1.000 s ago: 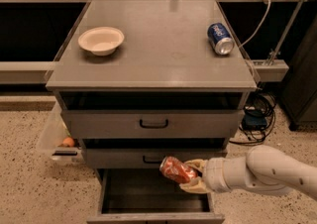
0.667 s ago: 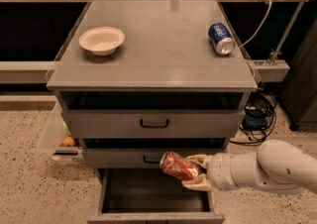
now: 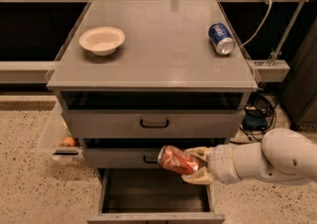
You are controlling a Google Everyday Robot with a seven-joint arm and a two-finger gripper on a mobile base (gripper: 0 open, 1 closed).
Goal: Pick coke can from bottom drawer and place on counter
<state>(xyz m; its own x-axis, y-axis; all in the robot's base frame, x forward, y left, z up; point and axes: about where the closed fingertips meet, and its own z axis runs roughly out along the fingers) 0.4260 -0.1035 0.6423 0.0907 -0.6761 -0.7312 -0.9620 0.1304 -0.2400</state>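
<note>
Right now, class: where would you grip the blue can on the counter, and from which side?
Across its round middle, from above: the blue can lies on its side on the counter, silver end toward the camera, flanks free. The gripper, over the bottom drawer, is shut on the coke can.

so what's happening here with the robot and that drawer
The robot's gripper holds the coke can on its side, in the air just above the open bottom drawer, in front of the middle drawer. The can is not yet on the counter, where a white bowl and a blue can sit.
</note>
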